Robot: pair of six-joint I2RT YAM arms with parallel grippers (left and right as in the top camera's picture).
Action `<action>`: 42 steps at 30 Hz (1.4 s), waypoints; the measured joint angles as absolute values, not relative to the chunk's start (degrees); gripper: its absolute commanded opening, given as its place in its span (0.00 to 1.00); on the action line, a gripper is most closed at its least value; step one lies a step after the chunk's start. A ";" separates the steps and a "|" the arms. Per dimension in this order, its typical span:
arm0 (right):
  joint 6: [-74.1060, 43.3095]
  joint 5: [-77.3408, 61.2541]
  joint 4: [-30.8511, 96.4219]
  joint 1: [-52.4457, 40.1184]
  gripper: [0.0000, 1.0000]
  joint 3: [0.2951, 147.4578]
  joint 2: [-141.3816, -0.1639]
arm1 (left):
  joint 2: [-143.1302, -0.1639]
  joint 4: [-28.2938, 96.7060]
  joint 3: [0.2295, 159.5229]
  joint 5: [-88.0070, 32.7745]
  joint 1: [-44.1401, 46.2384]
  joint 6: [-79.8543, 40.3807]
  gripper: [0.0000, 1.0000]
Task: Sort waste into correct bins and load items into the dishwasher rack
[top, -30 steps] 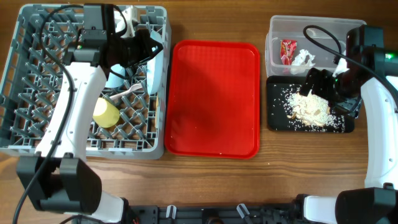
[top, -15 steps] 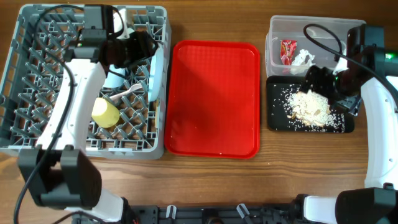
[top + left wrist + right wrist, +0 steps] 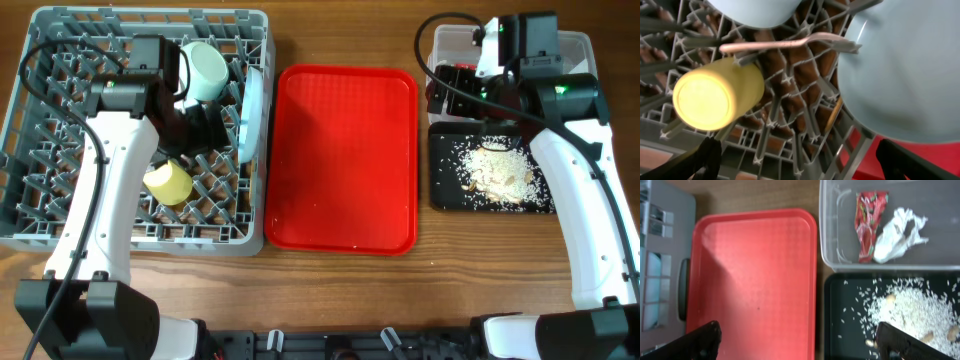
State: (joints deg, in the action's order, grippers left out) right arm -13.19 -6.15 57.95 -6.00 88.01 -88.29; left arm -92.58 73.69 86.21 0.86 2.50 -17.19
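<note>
The grey dishwasher rack (image 3: 60, 150) holds a pale bowl (image 3: 205, 68) on its side and a yellow cup (image 3: 170, 182) lying down. A pale blue-green round dish (image 3: 252, 100) stands on edge against the rack's right wall. My left gripper (image 3: 200, 130) hangs open over them, holding nothing. In the left wrist view (image 3: 805, 160) the cup (image 3: 715, 95), white fork (image 3: 790, 43) and dish (image 3: 905, 75) lie below. My right gripper (image 3: 455, 90) is open and empty (image 3: 800, 345). The red wrapper (image 3: 870, 220) and napkin (image 3: 897, 235) lie in the clear tub (image 3: 840, 255). Food scraps (image 3: 910, 310) cover the black tray (image 3: 840, 295).
A red serving tray (image 3: 345, 160) lies bare between the rack and the two bins. The tub (image 3: 455, 40) sits behind the black tray (image 3: 445, 195) at the table's right. Cables loop above both arms.
My left gripper opened, let go of the round dish and drew back left over the rack. My right arm swung from over the black tray up toward the tub's left end.
</note>
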 measured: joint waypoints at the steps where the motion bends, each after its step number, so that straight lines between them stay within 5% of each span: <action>1: -13.21 -6.13 58.33 -6.00 1.00 88.01 -88.29 | -92.55 74.37 86.21 0.99 2.50 -17.19 1.00; 8: -13.41 -5.69 57.39 -6.00 1.00 78.81 -81.67 | -81.12 65.28 75.46 -1.19 2.50 -13.98 1.00; 21: -13.10 -2.33 56.55 -5.96 1.00 57.54 -33.21 | -31.42 52.45 47.88 -9.37 2.50 -8.14 1.00; 42: -12.47 -0.75 60.27 -5.96 1.00 56.14 -29.06 | -28.97 58.13 47.72 -9.78 2.50 -7.94 1.00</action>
